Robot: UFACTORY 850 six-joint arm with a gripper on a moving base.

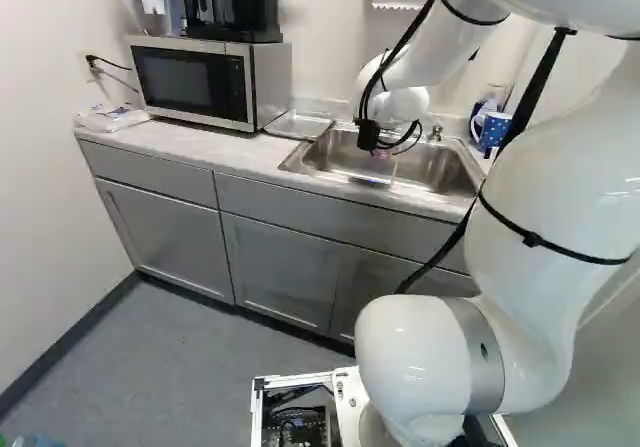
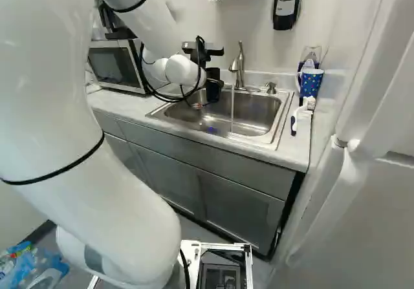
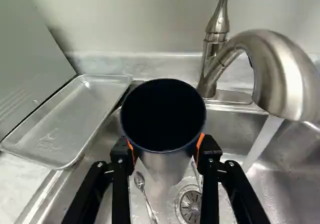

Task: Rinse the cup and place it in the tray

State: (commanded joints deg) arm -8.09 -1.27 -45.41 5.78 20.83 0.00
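Over the sink, our gripper pinches the cup; faucet running beside it. We note the tray at the sink's left edge.

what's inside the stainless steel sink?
Silver metal spoon, round slotted drain, falling water stream from the curved metal faucet. Whatever the dark round cup and black two-finger gripper cover in the wrist view can't be seen.

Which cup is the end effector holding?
The dark-mouthed cup, gripped by the end effector over the sink; the spotted blue mug sits beside the sink, ungripped.
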